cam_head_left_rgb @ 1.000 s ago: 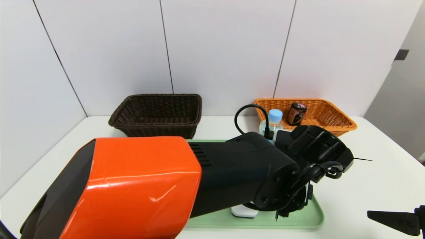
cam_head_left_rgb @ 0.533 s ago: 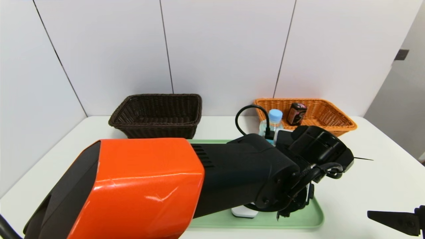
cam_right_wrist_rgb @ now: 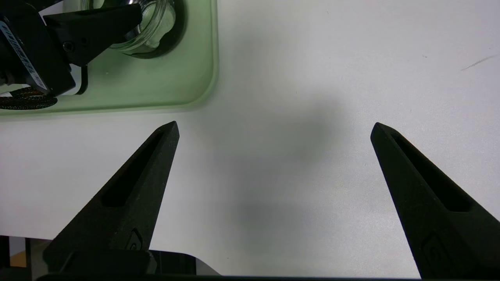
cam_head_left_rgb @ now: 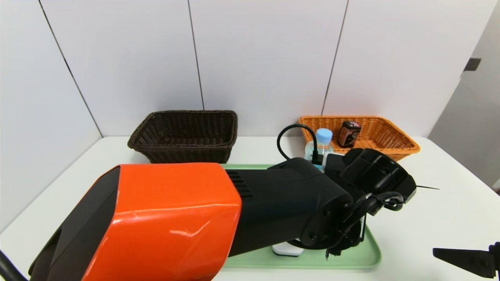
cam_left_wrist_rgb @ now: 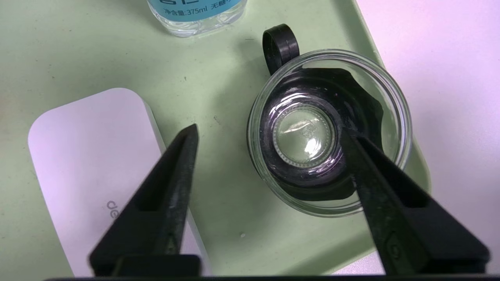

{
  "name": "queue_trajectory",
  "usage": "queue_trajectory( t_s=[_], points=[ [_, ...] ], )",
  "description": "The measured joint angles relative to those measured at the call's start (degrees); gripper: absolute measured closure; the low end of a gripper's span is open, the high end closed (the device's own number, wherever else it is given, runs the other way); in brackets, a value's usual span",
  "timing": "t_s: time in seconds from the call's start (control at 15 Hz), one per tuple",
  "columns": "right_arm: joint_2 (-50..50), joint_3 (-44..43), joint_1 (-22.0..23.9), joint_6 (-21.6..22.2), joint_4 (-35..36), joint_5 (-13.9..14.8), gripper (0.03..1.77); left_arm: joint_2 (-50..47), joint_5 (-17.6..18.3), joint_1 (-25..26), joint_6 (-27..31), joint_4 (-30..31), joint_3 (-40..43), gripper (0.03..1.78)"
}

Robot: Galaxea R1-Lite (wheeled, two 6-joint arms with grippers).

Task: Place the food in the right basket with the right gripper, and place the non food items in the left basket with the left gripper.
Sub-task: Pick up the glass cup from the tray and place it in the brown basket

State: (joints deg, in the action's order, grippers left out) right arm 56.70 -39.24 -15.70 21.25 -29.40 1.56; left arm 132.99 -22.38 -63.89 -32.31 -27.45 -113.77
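Now: left gripper straddles the bowl's rim

Left gripper spread, one finger inside the glass bowl, one outside, on the green tray beside the white case. Right gripper hangs spread wide over bare table

Clear glass bowl, upright beside the white oblong case. Water bottle stands nearby. Black box sits in the orange basket; the dark basket lies apart.

Bowl beside case on tray
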Motion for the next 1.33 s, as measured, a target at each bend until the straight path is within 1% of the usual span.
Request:
queue_trajectory(
  t_s=[0.13,0.27,0.33,0.4,0.93,1.0,1.13,1.33],
  points=[
    [-0.04,0.16,0.02,0.0,0.02,0.0,0.1,0.01,0.04,0.09,-0.02,-0.07,0.05,0.85],
    [-0.06,0.29,0.0,-0.02,0.02,0.01,0.1,0.04,0.11,0.09,-0.05,-0.07,0.05,1.04],
    [-0.09,0.3,0.0,-0.02,0.02,0.01,0.1,0.12,0.22,0.09,-0.16,-0.09,0.05,1.42],
    [-0.11,0.33,-0.02,-0.02,0.05,0.01,0.1,0.2,0.28,0.11,-0.27,0.09,0.0,1.72],
    [-0.37,0.33,0.0,-0.13,0.13,-0.55,0.1,-1.38,0.78,0.09,-0.4,-0.2,0.07,1.72],
    [-0.39,0.61,-0.02,-0.09,0.11,-0.57,0.1,-2.36,1.44,0.06,-0.4,-0.16,0.07,1.72],
    [-0.44,1.34,-0.02,-0.04,0.13,-0.62,0.1,-5.34,4.89,0.0,-1.32,-0.11,0.07,1.72],
    [-0.45,1.57,0.0,0.0,0.16,-0.62,0.1,-10.44,10.14,0.0,-4.6,-0.09,0.05,1.73]
  ],
)
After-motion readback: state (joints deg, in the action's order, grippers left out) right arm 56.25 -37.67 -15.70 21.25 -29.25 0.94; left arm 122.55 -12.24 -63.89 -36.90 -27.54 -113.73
